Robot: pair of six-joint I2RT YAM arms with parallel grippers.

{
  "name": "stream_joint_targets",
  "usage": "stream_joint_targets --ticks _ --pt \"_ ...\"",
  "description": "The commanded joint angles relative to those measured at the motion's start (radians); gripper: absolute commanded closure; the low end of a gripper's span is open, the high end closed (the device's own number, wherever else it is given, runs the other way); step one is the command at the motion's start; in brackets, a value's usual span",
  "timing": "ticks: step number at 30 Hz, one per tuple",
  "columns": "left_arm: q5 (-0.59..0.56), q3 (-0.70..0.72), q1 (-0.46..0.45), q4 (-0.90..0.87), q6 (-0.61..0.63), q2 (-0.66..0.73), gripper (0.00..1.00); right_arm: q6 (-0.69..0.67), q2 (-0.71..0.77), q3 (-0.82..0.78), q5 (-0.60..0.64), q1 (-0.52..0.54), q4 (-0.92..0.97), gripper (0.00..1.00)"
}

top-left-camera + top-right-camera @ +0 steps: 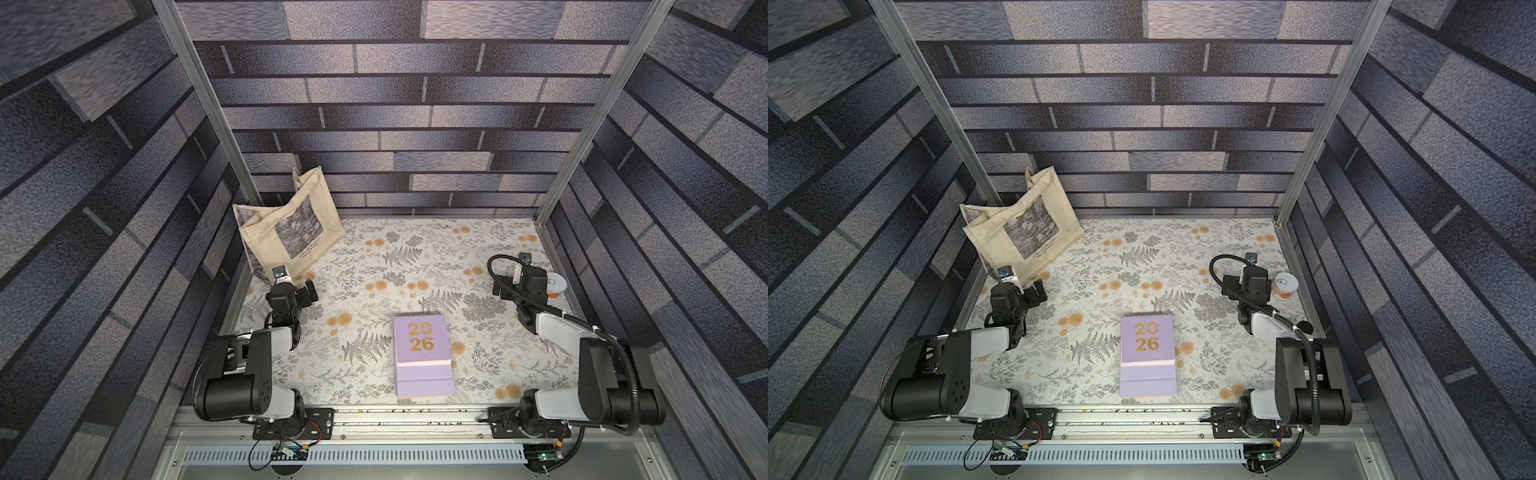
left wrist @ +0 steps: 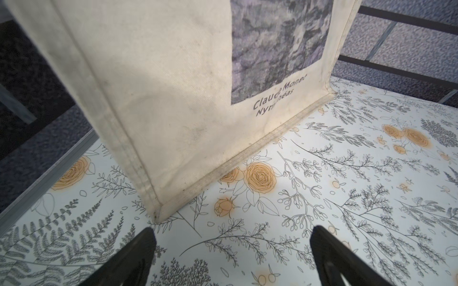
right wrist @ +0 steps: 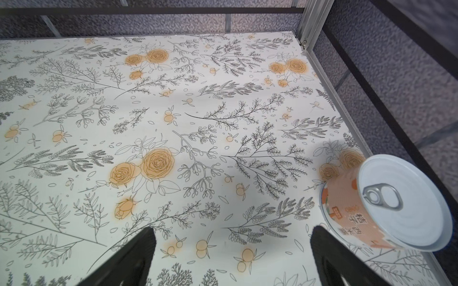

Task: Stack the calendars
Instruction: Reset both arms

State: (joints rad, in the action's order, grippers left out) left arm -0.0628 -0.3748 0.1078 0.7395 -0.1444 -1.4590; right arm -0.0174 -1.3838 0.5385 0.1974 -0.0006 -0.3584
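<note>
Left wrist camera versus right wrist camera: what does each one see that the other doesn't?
Only the left wrist view shows the beige tote bag, standing on the flowered table with "Claude Monet" printed under a grey picture. Only the right wrist view shows a can with a pull-tab lid, near the table's edge. Both show the same flowered table and that arm's own open, empty tool: the left tool and the right tool.

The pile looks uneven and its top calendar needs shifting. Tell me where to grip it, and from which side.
Probably grip the top lilac calendar by its near edge, coming from the robot's side: it lies flat, spiral at the far end, and that edge stands stepped above the lower calendar.
</note>
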Motion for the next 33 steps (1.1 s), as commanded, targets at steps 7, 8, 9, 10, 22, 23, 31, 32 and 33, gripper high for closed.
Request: stream_joint_targets --ticks 7,8,9,10,22,23,31,32,33 --pt "0.04 -0.043 -0.038 0.088 0.09 -0.085 0.0 -0.021 -0.027 -0.047 0.001 0.001 -0.151 0.0" --pt "0.043 -0.045 -0.039 0.078 0.093 -0.083 0.0 -0.02 -0.024 -0.048 0.002 0.0 -0.151 0.0" --pt "0.041 -0.042 -0.043 0.089 0.095 -0.087 0.0 -0.02 -0.026 -0.048 0.002 0.001 -0.151 0.0" --pt "0.041 -0.044 -0.043 0.083 0.097 -0.084 0.0 -0.021 -0.024 -0.048 0.0 0.0 -0.151 0.0" --pt "0.04 -0.047 -0.043 0.079 0.097 -0.087 0.0 0.073 -0.087 -0.086 -0.098 0.001 -0.33 0.0" --pt "0.042 -0.047 -0.042 0.079 0.095 -0.086 0.0 0.051 -0.099 -0.085 -0.122 0.008 -0.334 0.0" --pt "0.043 -0.048 -0.04 0.079 0.095 -0.086 0.0 0.034 -0.158 -0.183 -0.126 0.024 -0.572 0.0" --pt "0.045 -0.047 -0.039 0.078 0.095 -0.086 0.0 0.032 -0.153 -0.181 -0.125 0.025 -0.558 0.0" --pt "0.044 -0.047 -0.04 0.079 0.095 -0.085 0.0 0.029 -0.145 -0.181 -0.126 0.025 -0.545 0.0"
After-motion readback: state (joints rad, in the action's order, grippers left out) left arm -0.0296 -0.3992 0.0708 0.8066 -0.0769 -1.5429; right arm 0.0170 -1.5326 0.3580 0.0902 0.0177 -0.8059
